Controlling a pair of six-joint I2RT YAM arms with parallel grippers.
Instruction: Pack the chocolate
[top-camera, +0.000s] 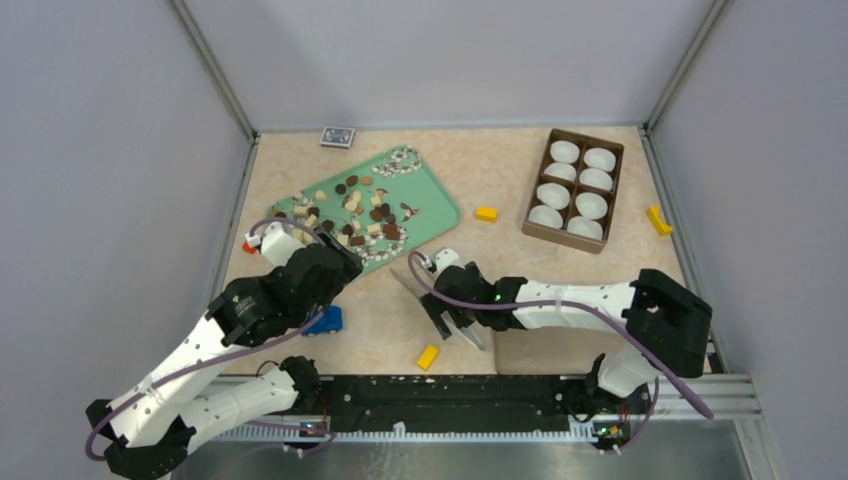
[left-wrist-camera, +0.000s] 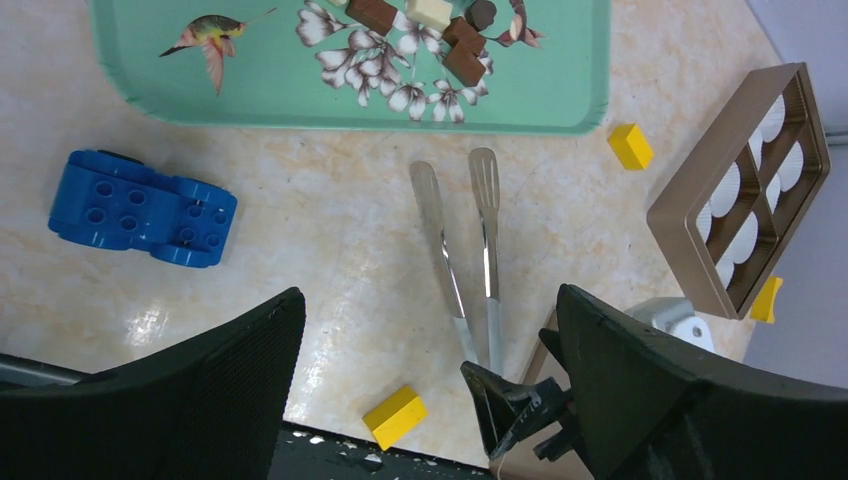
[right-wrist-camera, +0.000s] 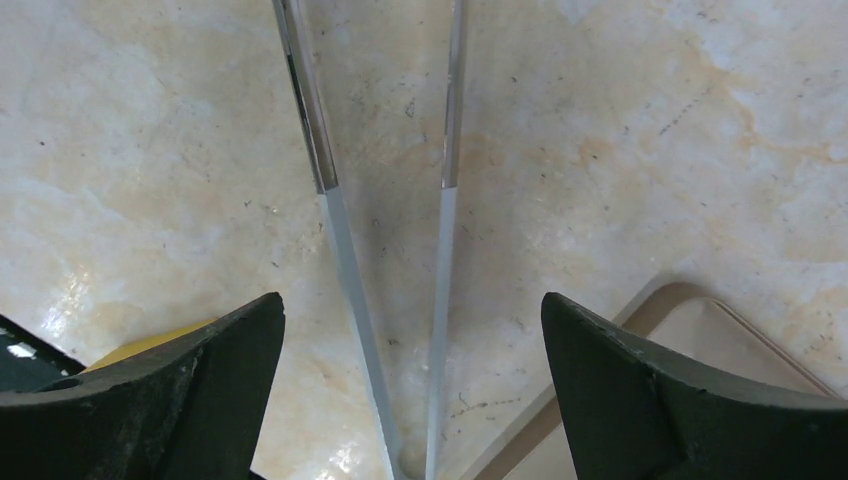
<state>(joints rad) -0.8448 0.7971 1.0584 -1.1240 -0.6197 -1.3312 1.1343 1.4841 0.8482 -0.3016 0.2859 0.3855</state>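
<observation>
Top external: the chocolate (top-camera: 360, 213) lies scattered on a green tray (top-camera: 432, 195) in the far left part of the desk (top-camera: 500, 260). Dark brown, light brown and cream pieces are mixed together. A brown box (top-camera: 537, 185) holding eight white cups (top-camera: 565, 152) sits toward the far right corner, well apart from the tray.

Left wrist: the left gripper (left-wrist-camera: 430, 300) hangs high above the desk with its fingers spread wide, gripping nothing. Below it the metal tweezers (left-wrist-camera: 487, 250) lie flat on the desk. Their tips point at the tray's near edge and stop just short of it. A blue toy car (left-wrist-camera: 140, 208) stands to their left, near the same tray edge. One yellow block (left-wrist-camera: 394, 416) lies by the near desk edge. A second yellow block (left-wrist-camera: 630, 146) lies between tray and box.

Right wrist: the right gripper (right-wrist-camera: 410, 300) sits low over the desk with its fingers spread, one on either side of the tweezers near their joined end. Neither finger touches the tweezers in this view, and the two arms of the tweezers stand apart.
</observation>
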